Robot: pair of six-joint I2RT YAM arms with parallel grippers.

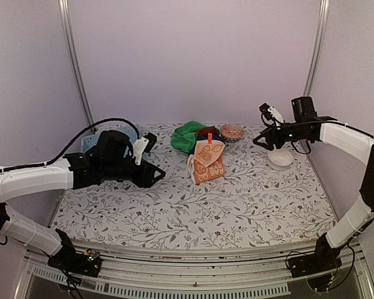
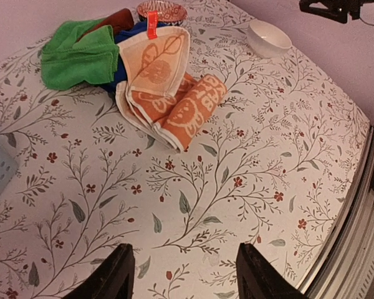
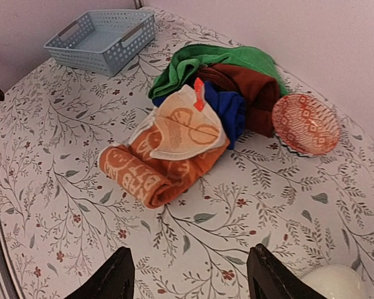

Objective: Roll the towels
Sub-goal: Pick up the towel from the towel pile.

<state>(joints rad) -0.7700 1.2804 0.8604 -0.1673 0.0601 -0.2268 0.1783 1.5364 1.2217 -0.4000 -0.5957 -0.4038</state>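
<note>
as they reach inward, the left claw (image 2: 184,271) and right claw (image 3: 190,277) hover open.

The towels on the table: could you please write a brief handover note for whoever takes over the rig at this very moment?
Left gripper: open, empty, hovering to the left of the orange towel.
Right gripper: open, empty, raised beside the white bowl.
Orange towel: mid-table, partly rolled, with a loose flap lying over the roll.
Green towel, blue towel and rust-brown towel: heaped together behind it, unrolled.
Left to do: finish the orange roll, then roll the other three.
</note>
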